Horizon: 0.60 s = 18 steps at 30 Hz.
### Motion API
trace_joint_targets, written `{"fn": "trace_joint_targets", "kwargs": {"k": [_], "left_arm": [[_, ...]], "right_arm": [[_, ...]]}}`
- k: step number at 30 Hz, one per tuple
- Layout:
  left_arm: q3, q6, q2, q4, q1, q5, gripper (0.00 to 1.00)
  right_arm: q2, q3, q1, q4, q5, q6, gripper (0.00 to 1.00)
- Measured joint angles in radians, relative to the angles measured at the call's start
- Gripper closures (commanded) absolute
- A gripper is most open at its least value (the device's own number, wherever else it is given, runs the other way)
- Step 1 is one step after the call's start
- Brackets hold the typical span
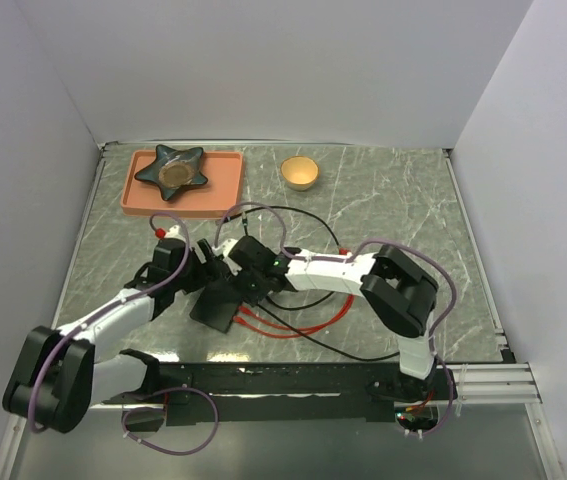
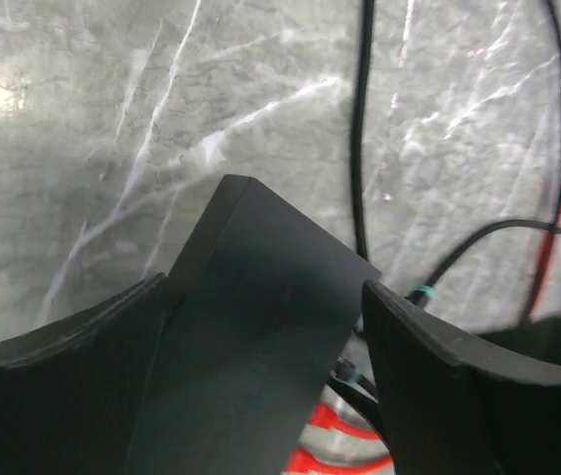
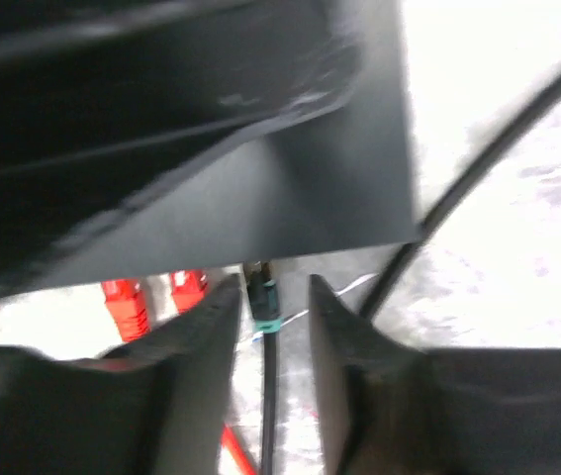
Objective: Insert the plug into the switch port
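Observation:
A flat black box (image 1: 215, 305) lies mid-table between both arms. In the left wrist view the box (image 2: 260, 336) runs between my left gripper's (image 2: 265, 287) fingers, and a gap shows beside the right finger (image 2: 458, 376), so it is open. In the right wrist view the black plug with a teal band (image 3: 263, 297) sits with its tip at the box's (image 3: 290, 188) lower edge, where the switch port is hidden in shadow. My right gripper (image 3: 272, 287) straddles the plug, open, with a gap on each side. Two red plugs (image 3: 122, 302) sit in neighbouring ports.
A salmon tray (image 1: 225, 190) holding a dark star-shaped dish (image 1: 171, 170) stands at the back left, with a small yellow bowl (image 1: 300, 172) to its right. Black cable (image 1: 293, 215) and red cables (image 1: 303, 328) loop around the box. White walls enclose the table.

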Motion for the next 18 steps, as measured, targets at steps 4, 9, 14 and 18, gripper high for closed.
{"fn": "trace_joint_targets", "kwargs": {"k": [4,9,14,18], "left_arm": [[0.019,-0.017,-0.075,-0.084,0.023,0.011,0.11],[0.058,-0.017,-0.148,-0.190,0.044,-0.015,0.09],[0.220,0.002,-0.196,-0.327,0.057,-0.045,0.09],[0.433,0.023,-0.196,-0.407,0.059,-0.061,0.09]], "right_arm": [[-0.073,-0.054,-0.006,0.076,0.044,0.023,0.21],[-0.175,-0.095,-0.010,0.117,0.087,0.044,0.02],[-0.254,-0.116,-0.042,0.116,0.102,0.059,0.01],[-0.283,-0.115,-0.097,0.113,0.102,0.076,0.01]]}}
